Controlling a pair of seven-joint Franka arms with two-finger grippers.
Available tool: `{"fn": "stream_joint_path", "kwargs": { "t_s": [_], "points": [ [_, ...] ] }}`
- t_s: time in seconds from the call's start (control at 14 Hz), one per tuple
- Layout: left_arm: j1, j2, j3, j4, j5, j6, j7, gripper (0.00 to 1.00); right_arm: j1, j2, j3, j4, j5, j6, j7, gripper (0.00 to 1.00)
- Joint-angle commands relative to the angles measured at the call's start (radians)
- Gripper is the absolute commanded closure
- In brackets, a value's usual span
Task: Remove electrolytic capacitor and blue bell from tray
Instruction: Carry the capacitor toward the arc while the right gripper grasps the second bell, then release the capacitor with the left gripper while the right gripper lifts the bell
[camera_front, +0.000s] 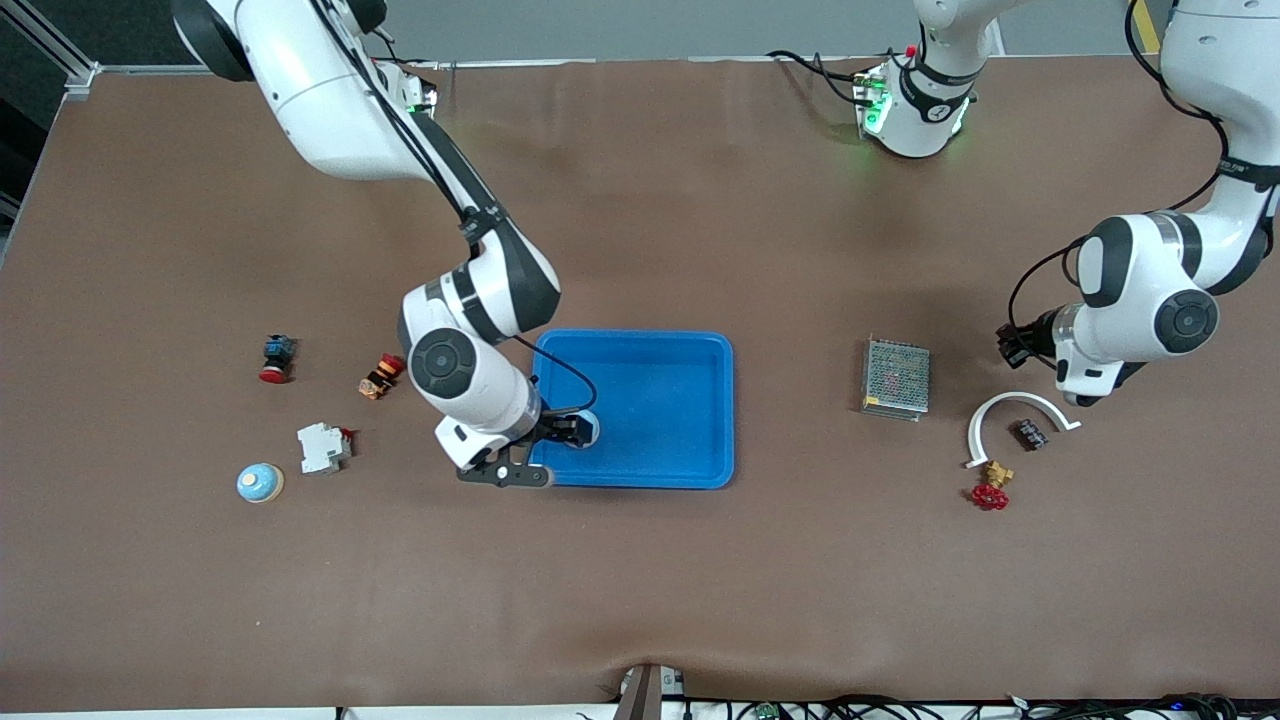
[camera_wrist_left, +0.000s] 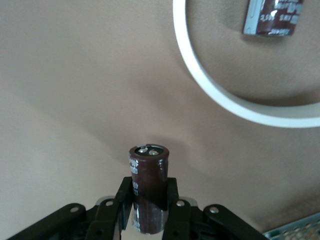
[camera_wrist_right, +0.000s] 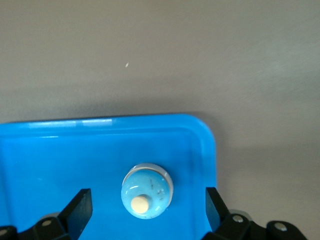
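A blue bell (camera_wrist_right: 147, 190) with a cream button sits in the blue tray (camera_front: 660, 400), at the corner toward the right arm's end and nearer the front camera. My right gripper (camera_wrist_right: 147, 202) hangs open just above it, one finger on each side, neither touching. In the front view the bell (camera_front: 592, 430) shows only partly under that gripper (camera_front: 572, 430). My left gripper (camera_wrist_left: 149, 192) is shut on a dark brown capacitor (camera_wrist_left: 149, 185), held upright above the table beside the white arc (camera_front: 1010, 405). Another capacitor (camera_front: 1028, 434) lies inside the arc.
A metal mesh box (camera_front: 896, 378) and a red valve (camera_front: 990, 492) lie toward the left arm's end. Toward the right arm's end are a second blue bell (camera_front: 260, 483), a white breaker (camera_front: 323, 447), a red push button (camera_front: 277, 358) and an orange switch (camera_front: 381, 376).
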Motion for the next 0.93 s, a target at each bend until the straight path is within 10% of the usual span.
{"fn": "stream_joint_path", "kwargs": {
  "t_s": [0.0,0.36,0.43,0.5,0.85],
  "points": [
    [-0.007,0.02,-0.003,-0.007,-0.015,0.055,-0.086,1.0,0.023,0.014,-0.007,0.001,0.006,0.012,0.014,0.0],
    [-0.076,0.086,-0.003,0.003,-0.01,0.133,-0.249,1.0,0.028,0.039,-0.007,0.001,-0.003,0.012,0.011,0.0],
    [-0.086,0.089,-0.001,0.006,-0.009,0.134,-0.272,0.66,0.031,0.046,-0.007,0.001,-0.005,0.022,0.009,0.0],
    [-0.087,0.086,-0.003,0.006,-0.003,0.134,-0.283,0.03,0.039,0.05,-0.007,0.0,-0.007,0.042,0.009,0.0],
    [-0.08,0.051,-0.003,0.071,-0.001,0.105,-0.282,0.0,0.059,0.082,-0.008,0.0,-0.011,0.068,0.008,0.0]
  ]
}}
